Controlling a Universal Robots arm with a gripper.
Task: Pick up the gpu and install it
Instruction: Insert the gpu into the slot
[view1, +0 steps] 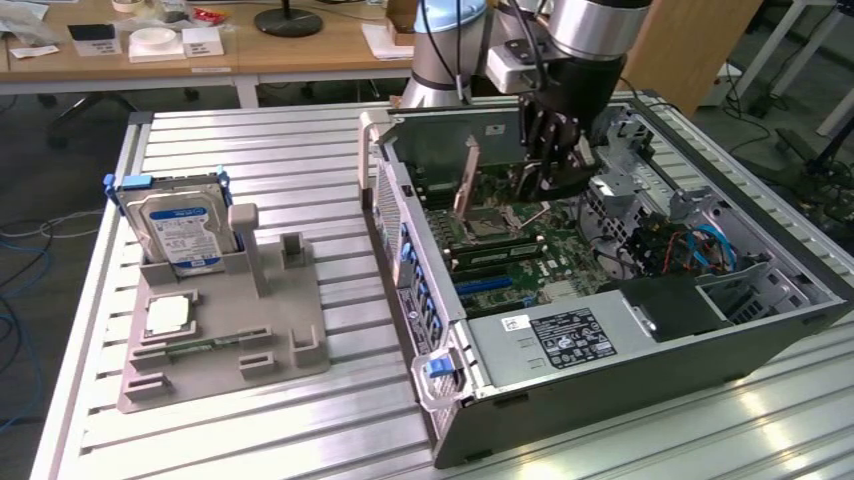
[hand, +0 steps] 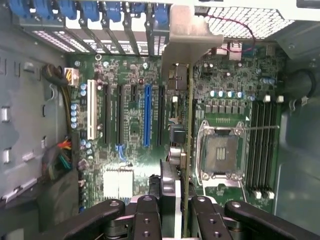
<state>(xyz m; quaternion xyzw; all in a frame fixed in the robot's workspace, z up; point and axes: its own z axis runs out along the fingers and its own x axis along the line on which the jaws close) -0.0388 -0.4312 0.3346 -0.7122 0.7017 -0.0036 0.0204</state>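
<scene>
The gpu (hand: 187, 117) stands on edge, clenched between the jaws. It reaches ahead of them, and its silver bracket is at the far end by the case's rear wall. The bench (view1: 267, 160) lies under everything. On it, well off to the exterior view's left of the jaws, a grey tray (view1: 300, 350) holds a hard drive (view1: 180, 225) upright. The open computer case (view1: 667, 360) surrounds the jaws, with the motherboard (hand: 130, 130) beneath them. Memory slots (hand: 262, 145) and the CPU socket (hand: 220, 152) flank the card on one side. Black slots and a blue slot (hand: 147, 115) flank it on the other. Whether the card's lower edge touches a slot cannot be told.
</scene>
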